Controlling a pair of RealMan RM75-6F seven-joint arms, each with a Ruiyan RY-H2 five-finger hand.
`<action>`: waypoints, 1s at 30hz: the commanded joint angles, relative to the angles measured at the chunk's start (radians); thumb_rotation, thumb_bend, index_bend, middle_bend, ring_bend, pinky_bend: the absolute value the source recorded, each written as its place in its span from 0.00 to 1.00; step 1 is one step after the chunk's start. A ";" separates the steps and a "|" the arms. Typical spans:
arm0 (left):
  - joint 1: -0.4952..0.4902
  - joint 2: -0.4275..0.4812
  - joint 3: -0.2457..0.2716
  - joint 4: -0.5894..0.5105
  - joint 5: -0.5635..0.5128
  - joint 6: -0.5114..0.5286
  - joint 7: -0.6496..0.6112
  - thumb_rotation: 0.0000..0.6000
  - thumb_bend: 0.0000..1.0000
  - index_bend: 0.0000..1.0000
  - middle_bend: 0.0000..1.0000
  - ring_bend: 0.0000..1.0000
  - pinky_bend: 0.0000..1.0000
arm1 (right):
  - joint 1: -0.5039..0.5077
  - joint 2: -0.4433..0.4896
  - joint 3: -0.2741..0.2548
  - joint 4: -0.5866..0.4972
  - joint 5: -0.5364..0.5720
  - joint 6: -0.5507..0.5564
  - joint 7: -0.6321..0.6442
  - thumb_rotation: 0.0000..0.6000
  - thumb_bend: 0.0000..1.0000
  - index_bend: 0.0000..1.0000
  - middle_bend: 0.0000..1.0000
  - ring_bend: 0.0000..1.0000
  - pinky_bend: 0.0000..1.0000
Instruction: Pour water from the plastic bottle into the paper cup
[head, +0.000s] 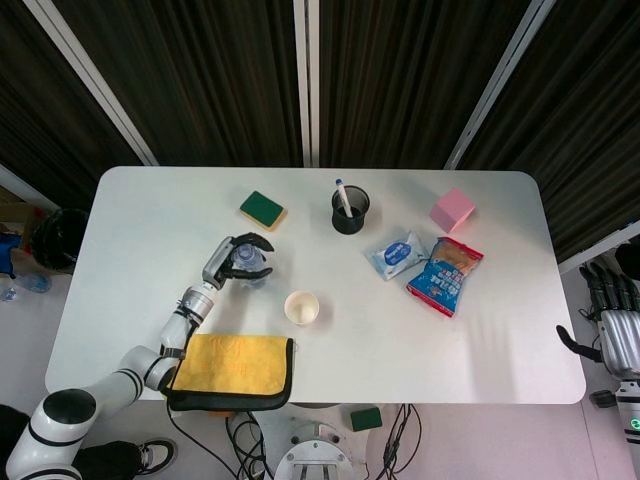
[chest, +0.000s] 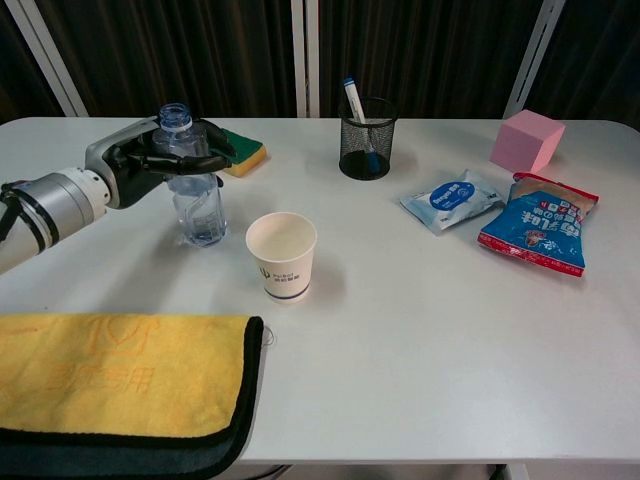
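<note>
The clear plastic bottle (chest: 196, 200) stands upright and uncapped on the table, left of the white paper cup (chest: 281, 256). My left hand (chest: 150, 163) grips the bottle's upper part, fingers wrapped around it from the left. In the head view the bottle (head: 250, 262) and my left hand (head: 232, 261) sit above and left of the paper cup (head: 301, 307). The cup looks empty. My right hand (head: 615, 330) hangs beyond the table's right edge, fingers apart, holding nothing.
A yellow cloth (chest: 110, 385) lies at the front left. A green sponge (chest: 237, 152) is behind the bottle. A black mesh pen holder (chest: 363, 137), a wipes pack (chest: 451, 198), a blue snack bag (chest: 537, 235) and a pink cube (chest: 527, 140) lie to the right.
</note>
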 joint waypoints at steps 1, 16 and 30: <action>0.000 -0.001 -0.001 0.000 -0.001 -0.001 0.002 1.00 0.16 0.52 0.49 0.40 0.44 | 0.000 -0.001 0.000 0.001 0.000 0.000 0.000 0.90 0.23 0.00 0.00 0.00 0.00; 0.001 0.004 0.010 -0.009 0.011 0.009 0.010 1.00 0.21 0.66 0.63 0.58 0.47 | -0.001 -0.003 0.002 0.003 0.003 0.001 -0.003 0.90 0.23 0.00 0.00 0.00 0.00; 0.012 0.021 0.023 -0.029 0.037 0.072 0.097 1.00 0.24 0.67 0.64 0.59 0.56 | 0.001 -0.004 0.003 0.003 0.004 -0.002 -0.003 0.90 0.23 0.00 0.00 0.00 0.00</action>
